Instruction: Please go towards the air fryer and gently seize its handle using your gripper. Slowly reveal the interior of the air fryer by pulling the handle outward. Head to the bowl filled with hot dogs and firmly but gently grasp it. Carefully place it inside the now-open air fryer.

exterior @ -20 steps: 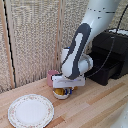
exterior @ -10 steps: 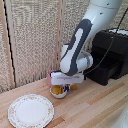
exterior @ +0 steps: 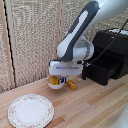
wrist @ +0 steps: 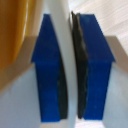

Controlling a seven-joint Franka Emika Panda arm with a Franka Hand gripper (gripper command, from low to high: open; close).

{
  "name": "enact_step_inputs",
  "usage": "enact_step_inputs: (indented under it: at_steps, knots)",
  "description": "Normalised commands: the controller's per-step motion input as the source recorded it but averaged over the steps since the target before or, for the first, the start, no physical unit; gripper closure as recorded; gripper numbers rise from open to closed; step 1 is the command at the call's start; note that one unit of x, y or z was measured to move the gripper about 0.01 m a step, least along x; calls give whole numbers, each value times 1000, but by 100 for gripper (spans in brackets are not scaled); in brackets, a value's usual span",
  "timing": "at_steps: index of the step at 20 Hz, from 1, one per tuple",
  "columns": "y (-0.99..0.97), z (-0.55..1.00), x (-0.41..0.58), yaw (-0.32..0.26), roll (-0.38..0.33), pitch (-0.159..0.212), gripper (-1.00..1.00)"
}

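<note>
- Two blue-padded fingers (wrist: 50, 70) of the white blocky gripper (exterior: 63, 78) were clamped on the small white bowl's (exterior: 56, 84) thin rim.
- Toward the exterior view's right of the bowl, the glossy black air fryer's (exterior: 112, 50) drawer was seen pulled open.

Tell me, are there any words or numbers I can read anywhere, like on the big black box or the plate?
No readable text anywhere in either view.
The glossy black boxy air fryer: no label or number can be made out.
The large round white plate with a patterned rim: only a faint decorative pattern, no words.
The white blocky gripper, its blue pads pinching the small round white bowl: plain, no print.
</note>
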Motion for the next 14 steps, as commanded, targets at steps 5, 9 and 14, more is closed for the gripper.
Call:
enact_step_inputs:
  at_steps: [5, 9, 14]
  knots:
    - [-50, 818, 321, -83, 56, -50, 100]
    - [-359, 885, 321, -152, -1, -6, 100]
    - [-543, 847, 312, -174, 0, 0, 100]
